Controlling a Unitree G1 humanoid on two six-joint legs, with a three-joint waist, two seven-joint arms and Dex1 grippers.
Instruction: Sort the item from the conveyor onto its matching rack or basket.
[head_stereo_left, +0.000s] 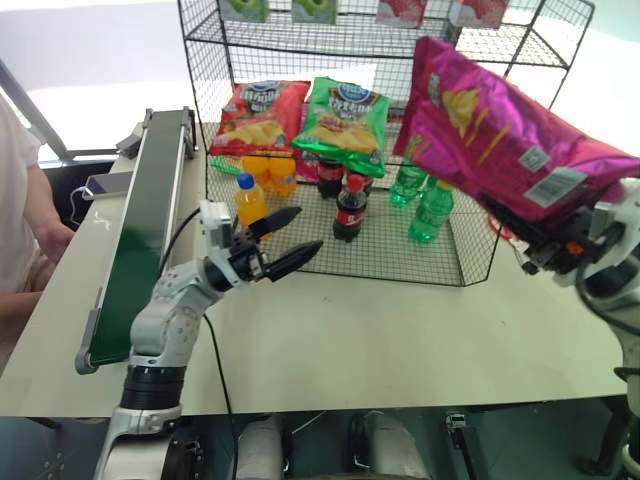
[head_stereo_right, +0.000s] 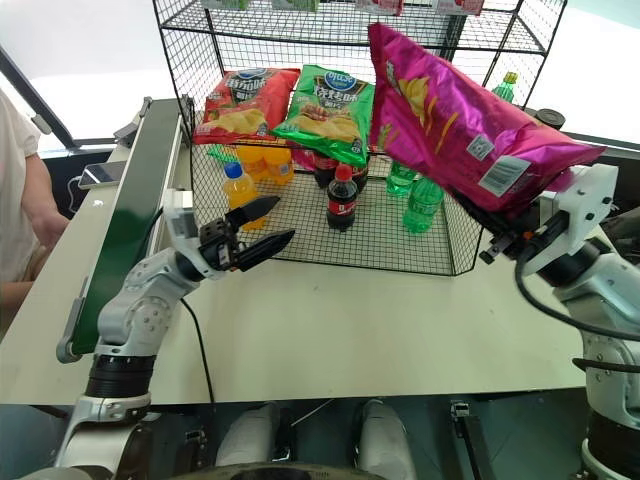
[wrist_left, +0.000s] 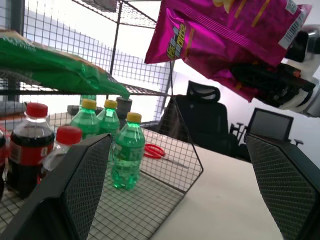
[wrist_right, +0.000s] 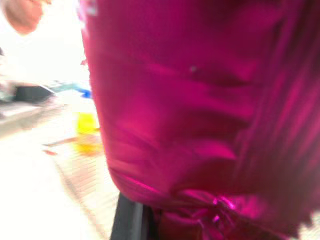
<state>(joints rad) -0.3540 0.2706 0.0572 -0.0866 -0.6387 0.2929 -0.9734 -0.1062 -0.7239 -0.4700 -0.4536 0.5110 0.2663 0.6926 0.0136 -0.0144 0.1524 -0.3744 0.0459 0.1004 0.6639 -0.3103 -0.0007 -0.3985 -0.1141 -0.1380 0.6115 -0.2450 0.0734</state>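
The item, a shiny magenta-pink chip bag (head_stereo_left: 505, 130), hangs in the air at the right, tilted, in front of the rack's right side. My right gripper (head_stereo_right: 508, 238) is shut on its lower end. The right wrist view has the bag (wrist_right: 200, 125) pressed close to it. My left gripper (head_stereo_left: 305, 232) is open and holds nothing, and it hovers over the table just in front of the rack's lower tier. In the left wrist view its two fingers (wrist_left: 80, 190) stand wide apart, with the bag (wrist_left: 225, 35) high beyond them. The black wire rack (head_stereo_left: 395, 255) stands at the back. The dark-green conveyor (head_stereo_left: 140, 240) runs along the left.
A red chip bag (head_stereo_left: 262, 115) and a green chip bag (head_stereo_left: 345, 122) lie on the rack's middle tier. Orange bottles (head_stereo_left: 252, 198), cola bottles (head_stereo_left: 350, 210) and green bottles (head_stereo_left: 430, 212) stand below. A person (head_stereo_left: 20, 200) sits at the left. Bare table (head_stereo_left: 400, 330) lies in front.
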